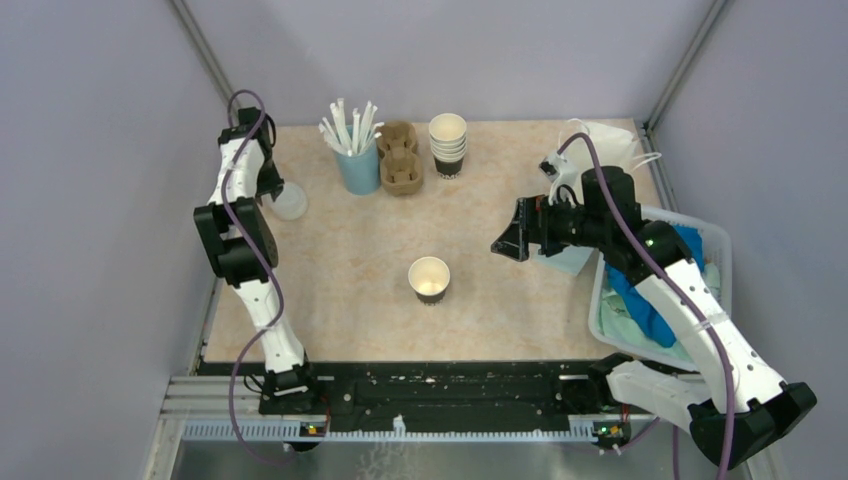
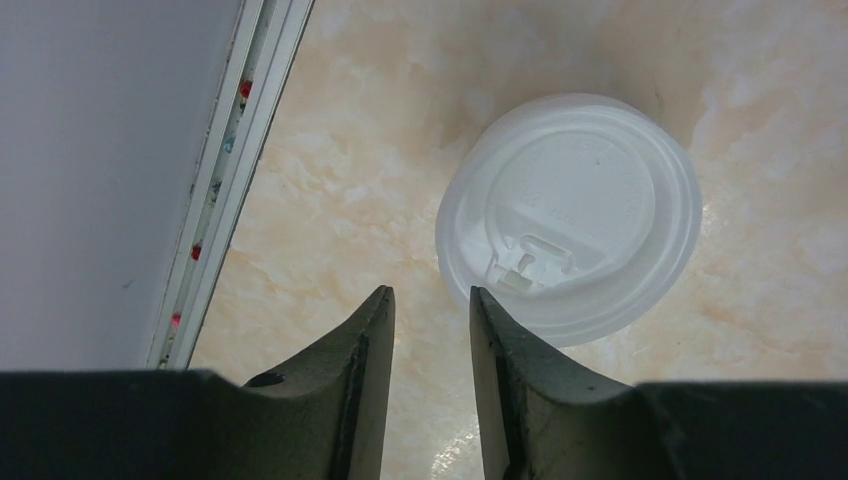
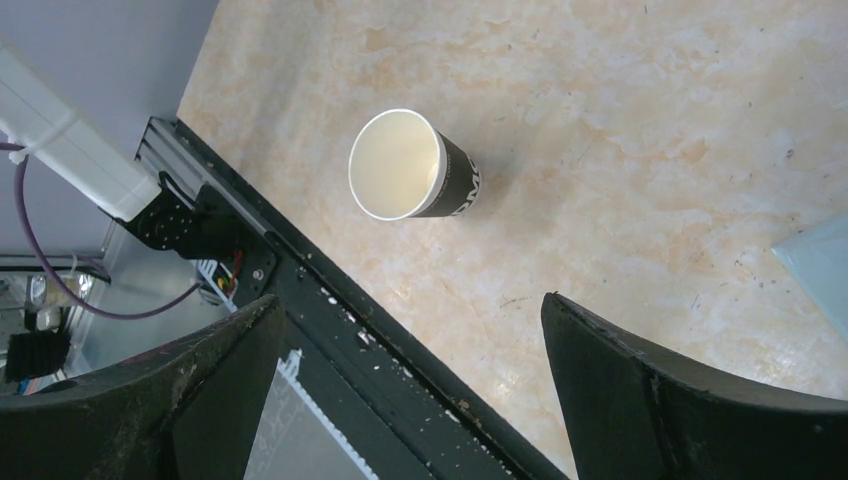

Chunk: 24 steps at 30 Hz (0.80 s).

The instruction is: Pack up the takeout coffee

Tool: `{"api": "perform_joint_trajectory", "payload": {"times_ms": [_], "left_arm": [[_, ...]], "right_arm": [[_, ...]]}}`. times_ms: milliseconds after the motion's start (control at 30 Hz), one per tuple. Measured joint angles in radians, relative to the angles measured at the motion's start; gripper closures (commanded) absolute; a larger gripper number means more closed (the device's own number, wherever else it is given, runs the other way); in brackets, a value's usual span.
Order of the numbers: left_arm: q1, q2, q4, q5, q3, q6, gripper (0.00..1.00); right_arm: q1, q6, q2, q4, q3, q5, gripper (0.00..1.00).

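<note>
- The dark brown paper cup point(image 1: 429, 279) stands uncapped around the middle of the tabletop point(image 1: 340, 270), a little towards the near edge, and shows a cream inside and a pale rim
- It is upright, with its long axis vertical and its mouth facing up; only the right wrist view shows white lettering on its dark side
- Only the left wrist view shows the white lid point(image 2: 568, 215) closely: it lies flat, top up, sip tab on the side nearest the fingers; from above it is a pale disc at the left edge, well apart from the cup
- The left pincer point(image 2: 430, 305) hangs just beside the lid, jaws a narrow gap apart, nothing between them
- The right pincer point(image 3: 410, 300) is spread wide and empty, right of the cup
- Along the far side stand a stack of cups point(image 1: 447, 145), a cardboard carrier point(image 1: 400, 160) and a blue cup of straws point(image 1: 356, 165)
- A bin point(image 1: 722, 250) of cloths at the right shows only from above
</note>
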Motion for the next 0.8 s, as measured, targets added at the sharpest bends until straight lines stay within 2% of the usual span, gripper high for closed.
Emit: {"api": "perform_joint_trajectory", "payload": {"times_ms": [300,633,800], "left_arm": [[0.000,0.022,0.000,0.001,0.021,0.001,0.71],[0.000,0.049,0.001,0.009,0.044,0.005,0.73],[0.000,0.070,0.001,0.016,0.050,0.005,0.80]], "right_arm": [[0.000,0.000,0.000,0.000,0.000,0.000,0.01],[0.000,0.000,0.000,0.000,0.000,0.000,0.01],[0.000,0.000,0.000,0.001,0.000,0.000,0.01]]}}
